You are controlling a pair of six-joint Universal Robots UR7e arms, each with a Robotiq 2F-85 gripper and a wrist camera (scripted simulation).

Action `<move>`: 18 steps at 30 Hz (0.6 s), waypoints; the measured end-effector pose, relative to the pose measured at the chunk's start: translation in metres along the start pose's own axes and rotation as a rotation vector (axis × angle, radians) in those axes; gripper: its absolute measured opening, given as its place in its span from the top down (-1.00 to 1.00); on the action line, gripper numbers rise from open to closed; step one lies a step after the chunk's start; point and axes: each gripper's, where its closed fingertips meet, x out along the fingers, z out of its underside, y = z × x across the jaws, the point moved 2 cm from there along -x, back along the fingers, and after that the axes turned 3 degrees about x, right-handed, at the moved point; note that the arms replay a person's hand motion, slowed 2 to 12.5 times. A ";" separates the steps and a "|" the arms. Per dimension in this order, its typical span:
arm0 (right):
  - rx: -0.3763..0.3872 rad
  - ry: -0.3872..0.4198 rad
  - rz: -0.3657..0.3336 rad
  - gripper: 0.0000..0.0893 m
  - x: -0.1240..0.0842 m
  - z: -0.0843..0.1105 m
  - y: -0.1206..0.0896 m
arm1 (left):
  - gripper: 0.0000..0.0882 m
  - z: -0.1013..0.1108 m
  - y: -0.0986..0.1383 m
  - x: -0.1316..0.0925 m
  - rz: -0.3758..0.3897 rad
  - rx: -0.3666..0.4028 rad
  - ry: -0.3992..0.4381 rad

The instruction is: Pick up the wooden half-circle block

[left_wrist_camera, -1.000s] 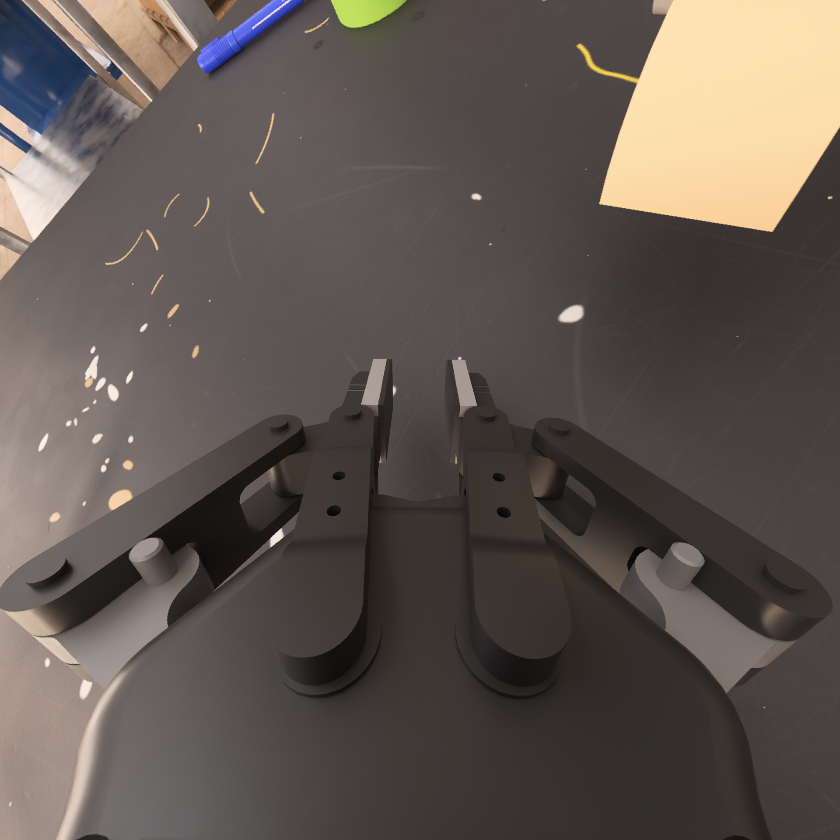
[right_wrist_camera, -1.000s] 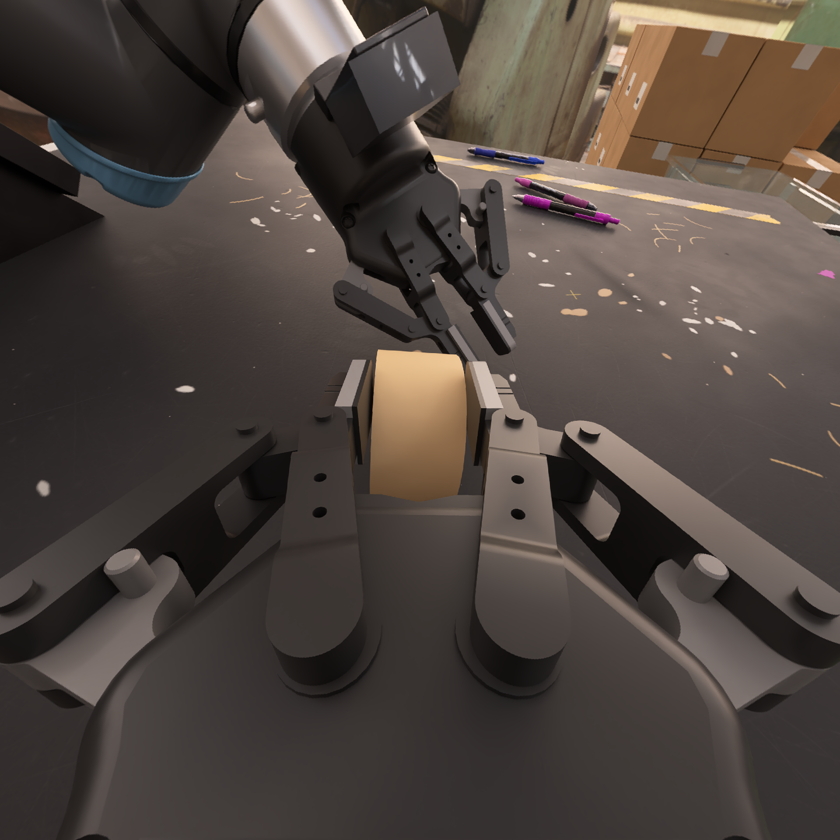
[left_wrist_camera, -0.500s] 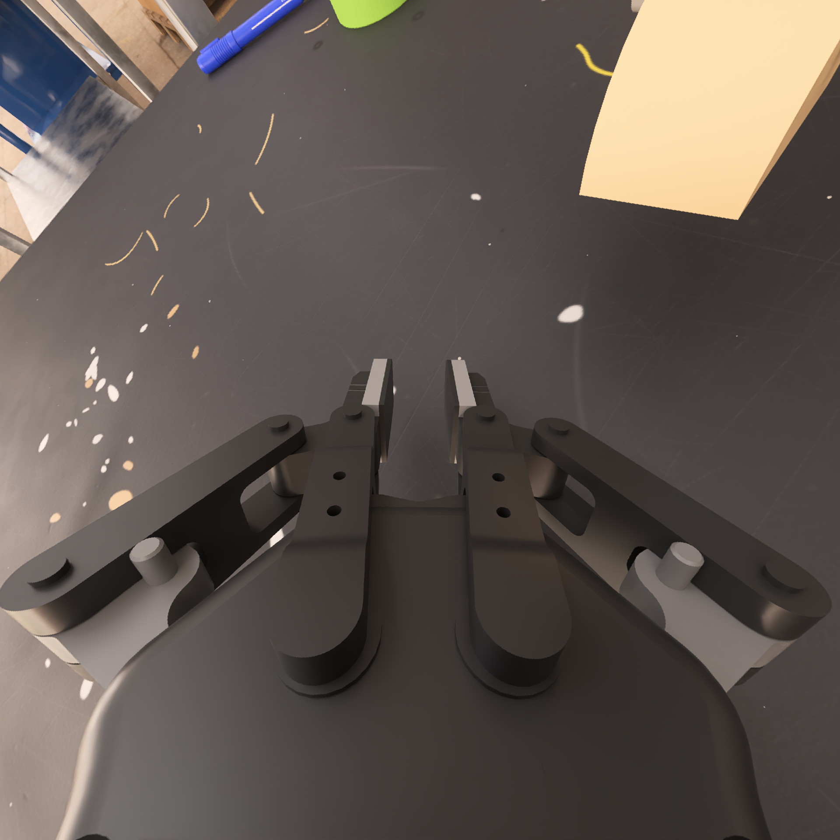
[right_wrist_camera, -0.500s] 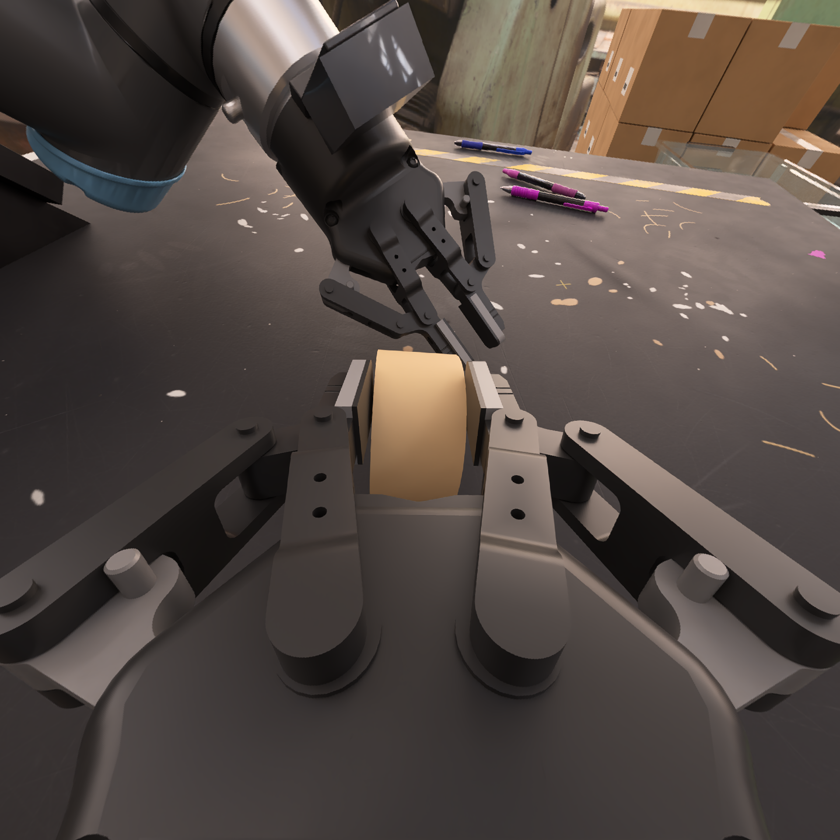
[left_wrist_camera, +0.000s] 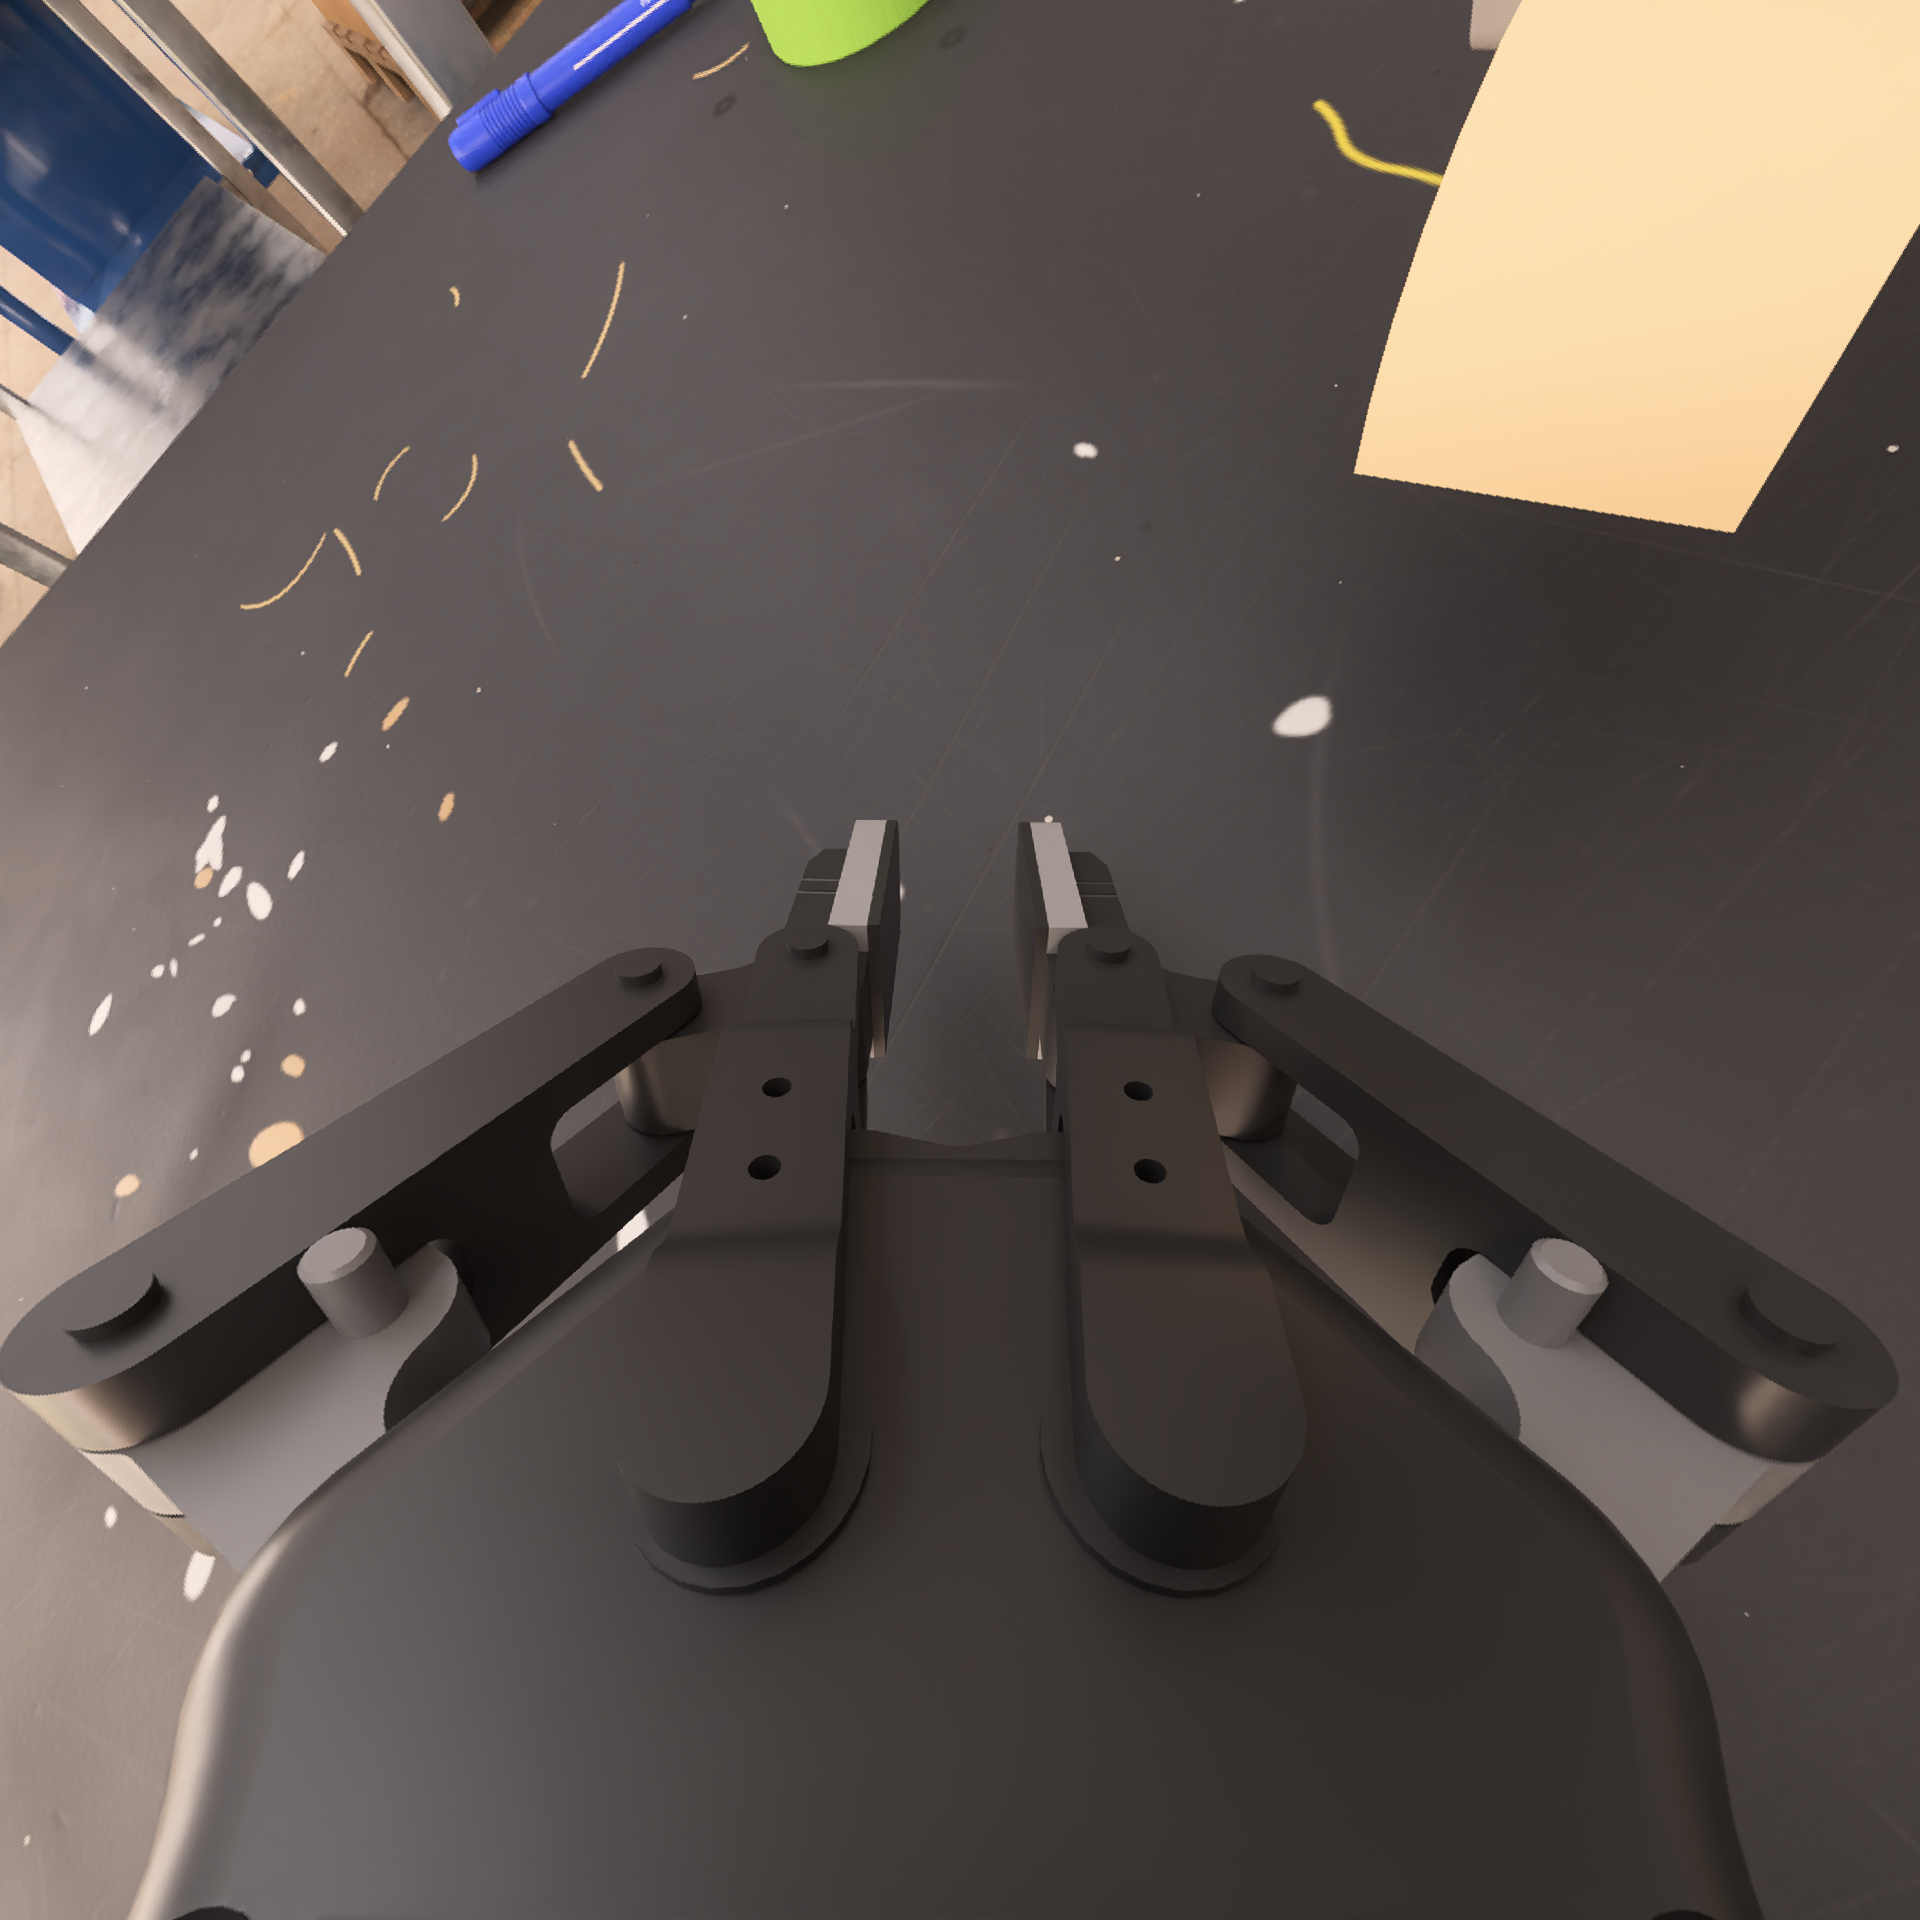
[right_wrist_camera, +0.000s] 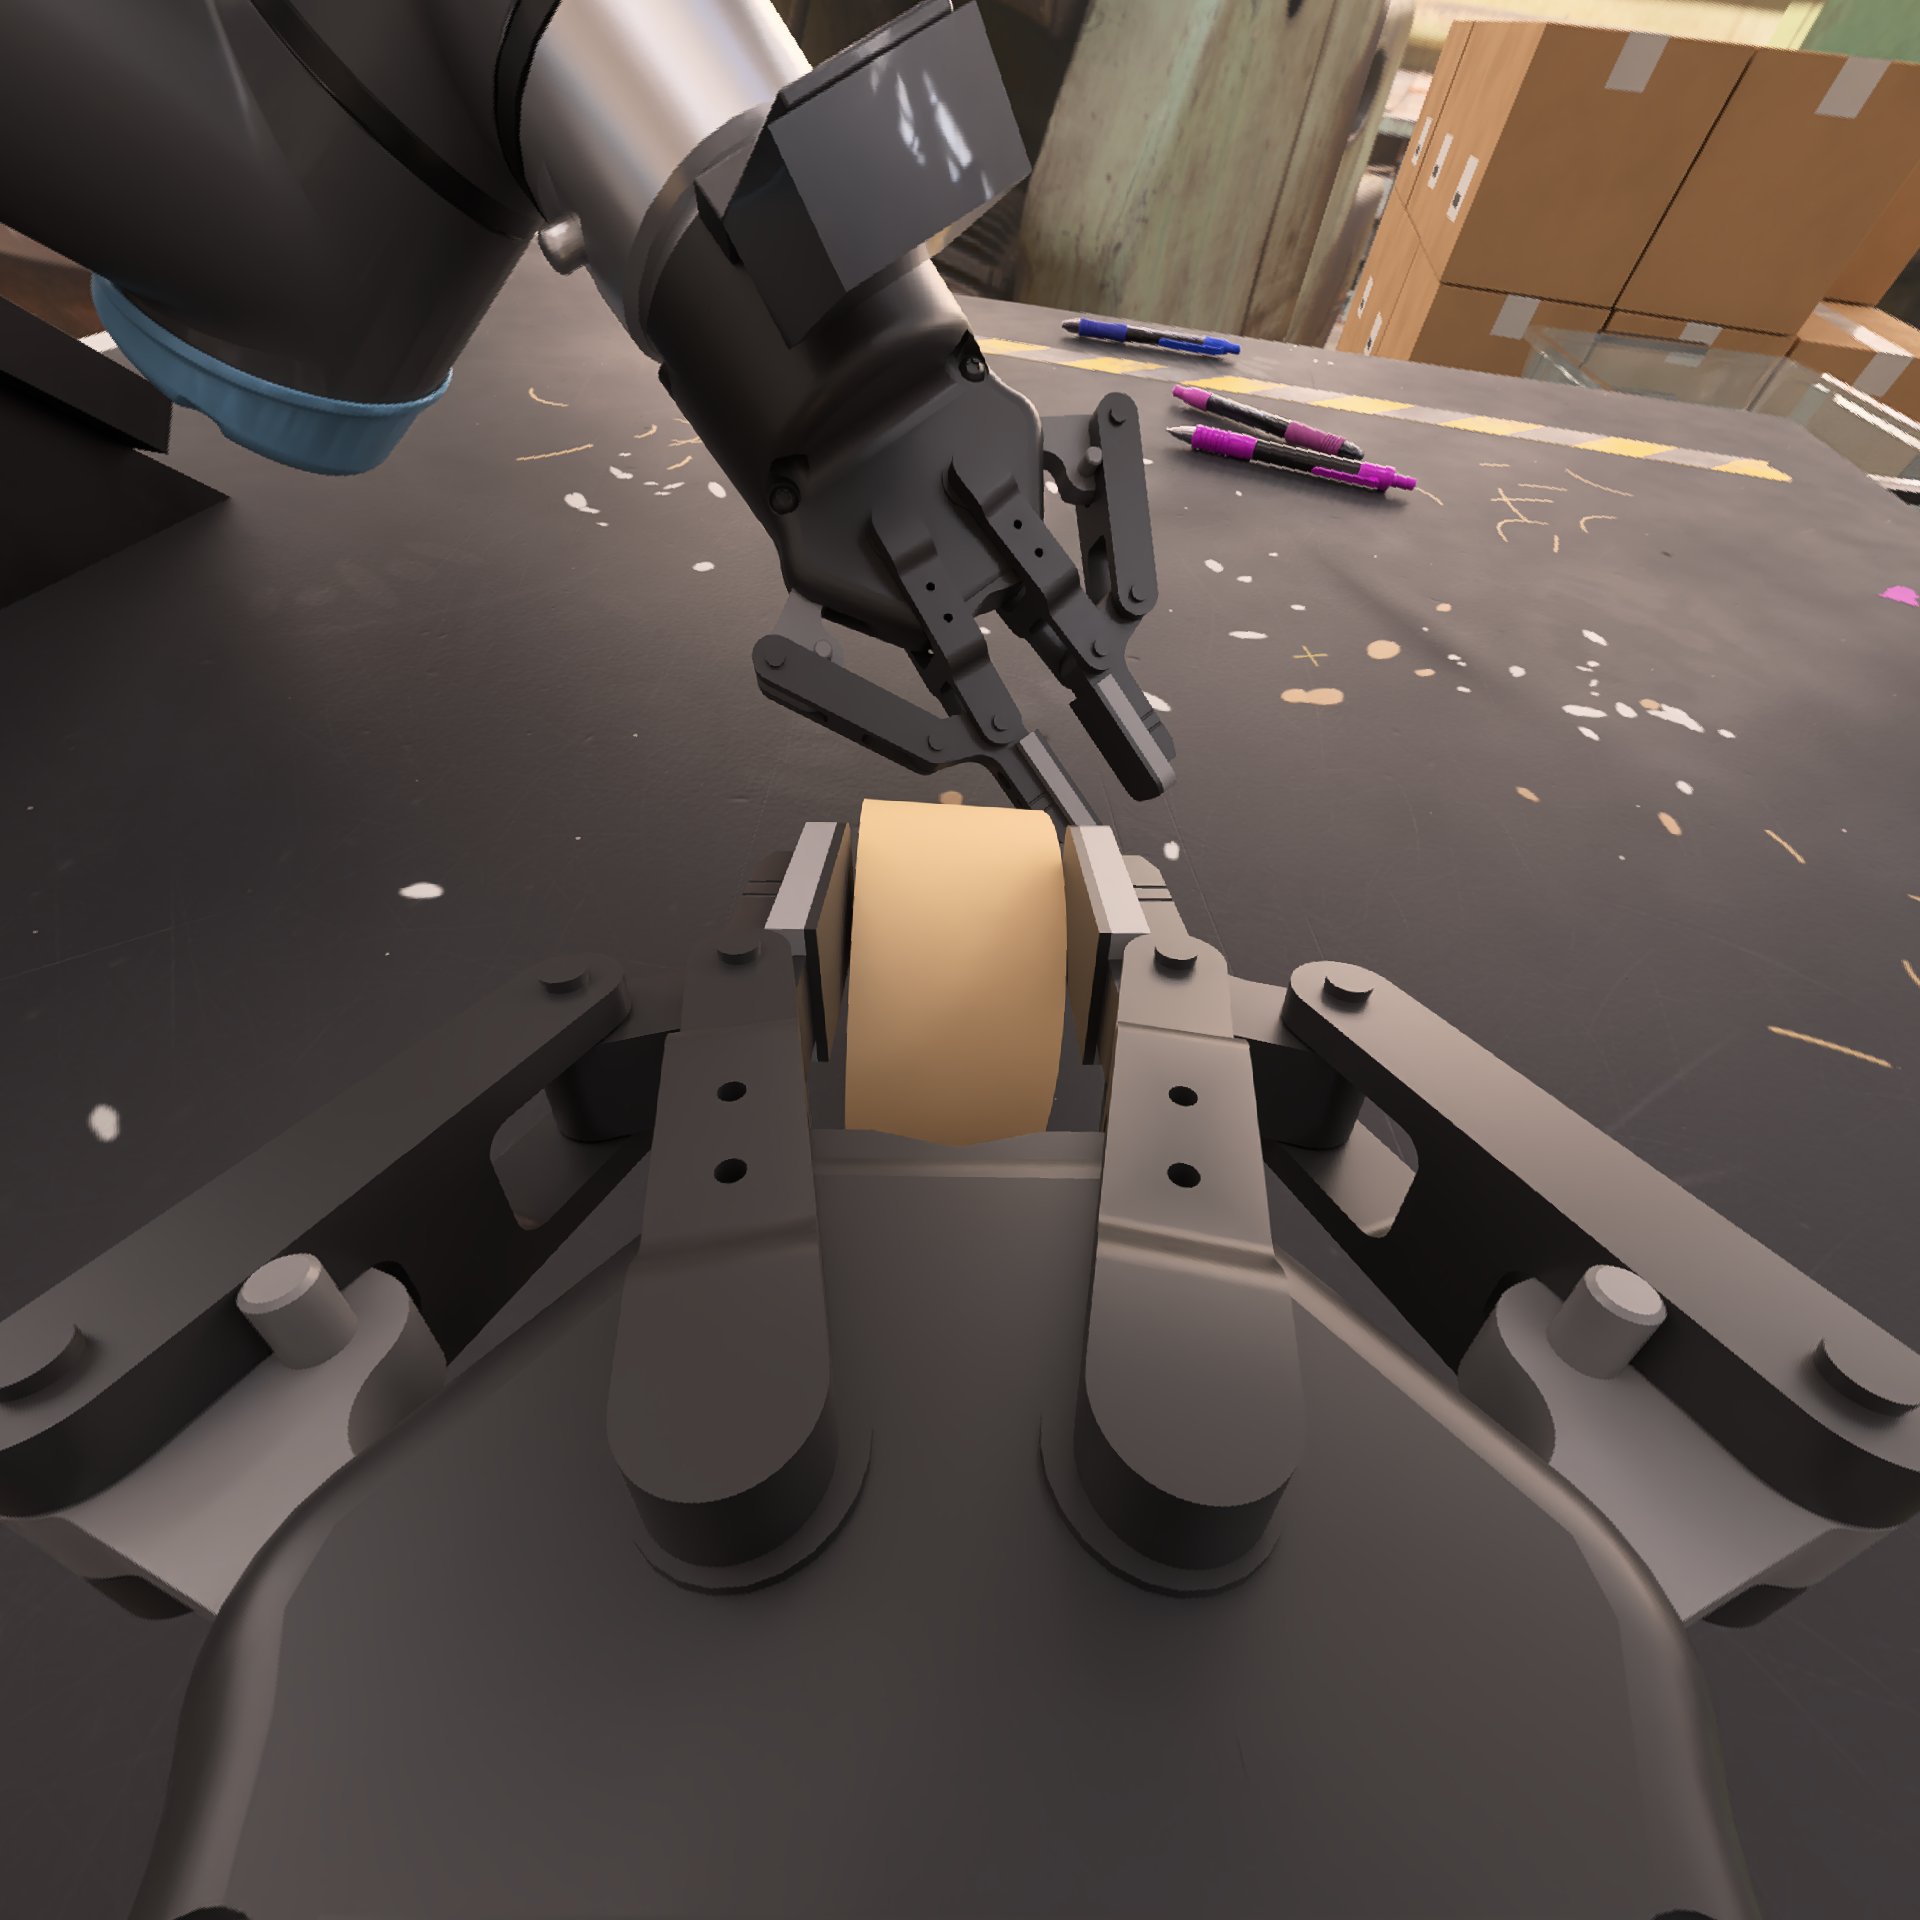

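Wooden half-circle block (right_wrist_camera: 956,977) sits clamped between the pads of your right gripper (right_wrist_camera: 956,894), its pale, smooth curved face turned toward the camera and its flat sides against the pads. That grip makes sense: flat faces give the pads something square to press on, where the curve would likely slip. From the left wrist view the block (left_wrist_camera: 1652,281) shows as a broad tan slab at upper right, and it looks to be clear of the dark table (left_wrist_camera: 935,520), though you cannot confirm the gap from here. Your left gripper (left_wrist_camera: 956,894) holds nothing, its jaws parted by a narrow gap, and it hangs just beyond the block, apparently kept out of the way. The tabletop is matt, scratched and flecked with white and tan paint. A blue marker (left_wrist_camera: 561,83) and a lime-green object (left_wrist_camera: 831,26) lie at its far edge; pens (right_wrist_camera: 1288,447) lie close together.
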 end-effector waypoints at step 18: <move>0.005 -0.006 0.006 0.19 0.000 0.000 -0.002 | 0.55 0.000 0.000 0.000 0.000 0.004 0.001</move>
